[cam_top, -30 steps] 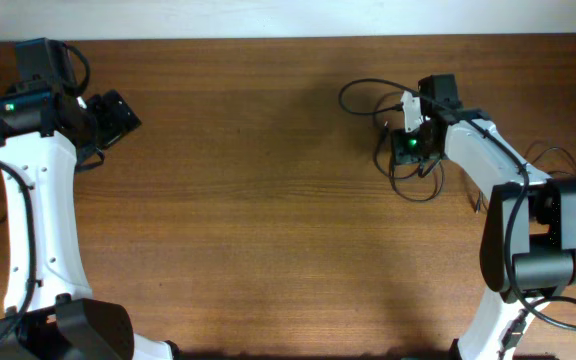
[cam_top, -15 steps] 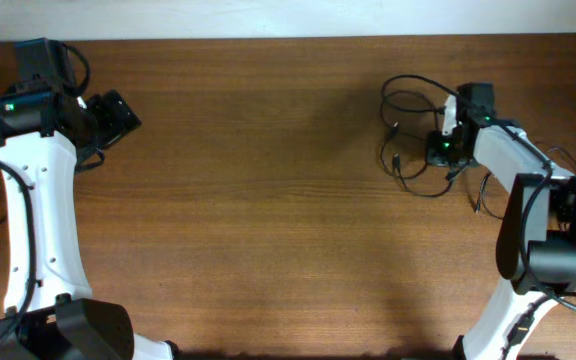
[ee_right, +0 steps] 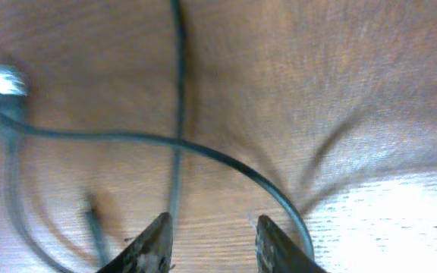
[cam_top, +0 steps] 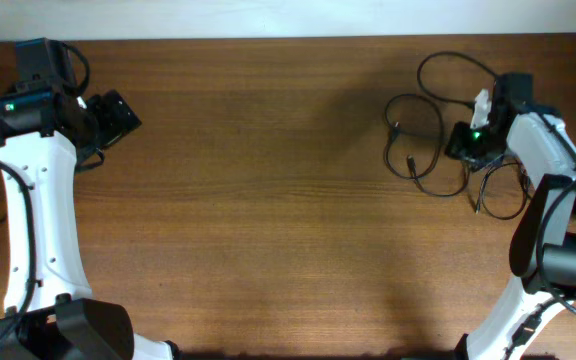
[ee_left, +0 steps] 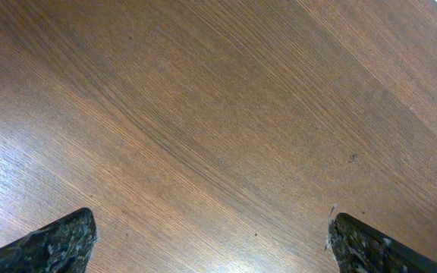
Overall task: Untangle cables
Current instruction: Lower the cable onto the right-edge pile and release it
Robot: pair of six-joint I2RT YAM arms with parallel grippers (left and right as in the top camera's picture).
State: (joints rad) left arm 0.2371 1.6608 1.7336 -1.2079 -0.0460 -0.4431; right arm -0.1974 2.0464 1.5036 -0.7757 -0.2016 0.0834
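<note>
2 tools | left tool (ee_left: pixel 211 246) wide apart, empty | right tool (ee_right: pixel 211 241) parted above 1 tangle of cables (ee_right: pixel 177 76)

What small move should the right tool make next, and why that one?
Probably the right tool should rise a little with its jaws apart. Between its fingertips only bare table shows, and the cables lie in loose loops that cross just ahead of it. From higher it could choose one strand at the crossing.
</note>
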